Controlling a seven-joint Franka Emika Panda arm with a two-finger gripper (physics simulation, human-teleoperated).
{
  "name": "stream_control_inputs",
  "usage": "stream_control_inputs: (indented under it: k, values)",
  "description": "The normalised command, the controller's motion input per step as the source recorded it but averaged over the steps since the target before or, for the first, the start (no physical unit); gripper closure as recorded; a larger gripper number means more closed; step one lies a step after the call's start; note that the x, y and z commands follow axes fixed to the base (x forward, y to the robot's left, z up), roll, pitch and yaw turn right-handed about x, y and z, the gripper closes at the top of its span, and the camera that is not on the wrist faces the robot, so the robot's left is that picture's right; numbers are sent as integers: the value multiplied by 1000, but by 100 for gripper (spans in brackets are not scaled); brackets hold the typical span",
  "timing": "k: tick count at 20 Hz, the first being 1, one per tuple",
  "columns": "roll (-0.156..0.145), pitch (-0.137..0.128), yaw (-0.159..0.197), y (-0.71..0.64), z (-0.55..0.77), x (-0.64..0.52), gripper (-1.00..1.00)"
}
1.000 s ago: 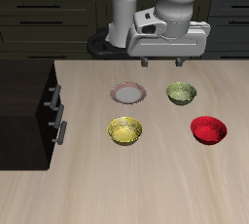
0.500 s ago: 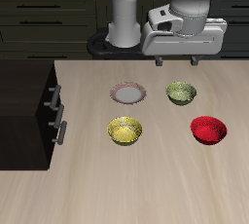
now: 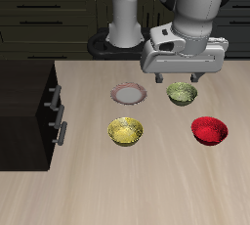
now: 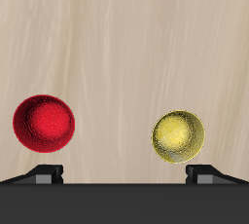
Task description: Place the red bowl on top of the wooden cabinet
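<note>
The red bowl [image 3: 209, 130] [image 4: 44, 124] sits upright on the light wood table, toward the front edge from the olive-green bowl [image 3: 182, 93]. My gripper [image 3: 177, 77] hangs in the air above the olive-green bowl, farther back than the red bowl and well above it. Its fingers are spread apart and hold nothing; in the wrist view both fingertips [image 4: 45, 173] show wide apart. The wooden cabinet [image 3: 24, 97], dark with three grey bar handles, stands at the table's far side from the red bowl, its flat top bare.
A yellow bowl [image 3: 126, 130] [image 4: 179, 134] sits beside the red bowl, nearer the cabinet. A small white plate [image 3: 130, 94] lies behind the yellow bowl. The robot's base stands at the table's back edge.
My gripper has moved sideways away from the cabinet and come lower, ending above the olive-green bowl. The bowls, plate and cabinet have not moved.
</note>
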Motion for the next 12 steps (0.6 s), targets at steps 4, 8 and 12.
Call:
stream_control_inputs:
  k: [4,8,12]
  values:
    - [-46,30,16,-195,-198,174,-100]
    - [10,-10,8,34,-17,26,-100]
    - [36,-9,-18,143,62,-22,-100]
